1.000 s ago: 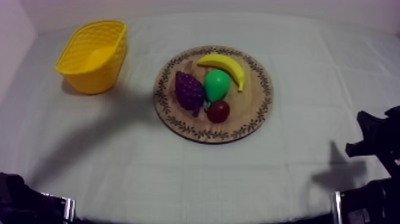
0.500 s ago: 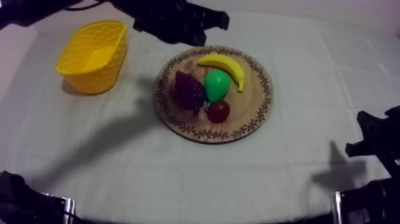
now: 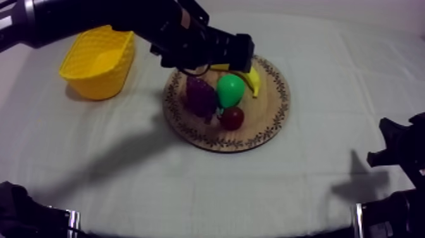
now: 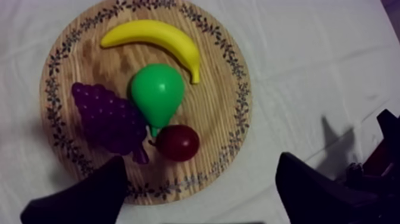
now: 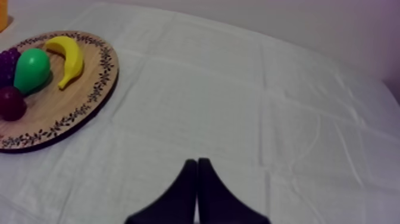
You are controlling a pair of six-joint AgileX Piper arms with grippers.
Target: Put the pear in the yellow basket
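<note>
The green pear [image 3: 230, 90] lies in the middle of the round wooden board [image 3: 253, 136], between the purple grapes [image 3: 201, 96] and the banana [image 3: 255, 80], with the small red fruit [image 3: 232, 118] in front. My left gripper [image 3: 237, 54] hovers over the board's back edge and hides part of the banana. From the left wrist, its fingers [image 4: 89, 196] stand wide apart, open and empty, above the pear [image 4: 156, 92] and red fruit [image 4: 177, 143]. My right gripper [image 5: 196, 190] is shut, a narrow wedge low over the cloth, well away from the board [image 5: 71, 101].
The yellow basket [image 3: 98, 60] stands at the back left, partly under my left arm. My right arm [image 3: 398, 152] rests at the right edge. Bare cloth lies in front of the board and to its right.
My left arm has swung in from the upper left and come down over the board's back edge, covering part of the banana. The fruit and my right arm have not moved.
</note>
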